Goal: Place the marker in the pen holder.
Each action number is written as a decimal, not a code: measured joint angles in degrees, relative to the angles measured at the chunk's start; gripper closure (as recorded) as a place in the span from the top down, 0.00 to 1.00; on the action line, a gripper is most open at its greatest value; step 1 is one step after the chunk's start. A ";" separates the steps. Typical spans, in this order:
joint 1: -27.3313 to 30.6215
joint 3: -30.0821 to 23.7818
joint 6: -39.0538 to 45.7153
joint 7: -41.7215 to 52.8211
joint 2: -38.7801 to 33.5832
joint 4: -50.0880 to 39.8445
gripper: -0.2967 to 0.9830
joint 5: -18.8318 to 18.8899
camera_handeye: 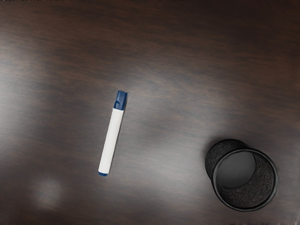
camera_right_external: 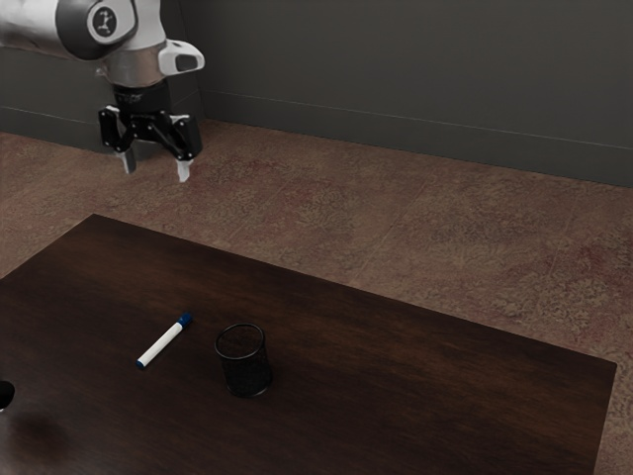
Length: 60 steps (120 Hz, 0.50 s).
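The marker [camera_right_external: 163, 343] lies flat on the dark table [camera_right_external: 425, 361], well below the gripper [camera_right_external: 155, 168], whose fingers are spread with nothing between them. Its long axis runs slantwise in the exterior view, the blue cap [camera_handeye: 121, 100] toward the far table edge and the plain end toward the near side. The pen holder [camera_right_external: 246, 374] stands upright off the marker's flank, apart from it, toward the exterior view's right; the barrel does not point at it. So the move to make, as I judge it, is down to the barrel with one finger on each long side, closing across the axis, perhaps after a small wrist turn. Closing along the length or off line could roll or swivel it.
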 joint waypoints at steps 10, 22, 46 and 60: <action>-1.40 0.21 0.46 -0.30 0.13 -0.17 0.77 -0.15; -3.35 1.07 1.59 -0.66 0.49 -0.78 0.77 -0.18; -4.27 3.01 4.28 -1.11 3.62 -4.32 0.77 0.07; 2.19 3.37 5.28 -1.37 5.77 -7.82 0.77 0.09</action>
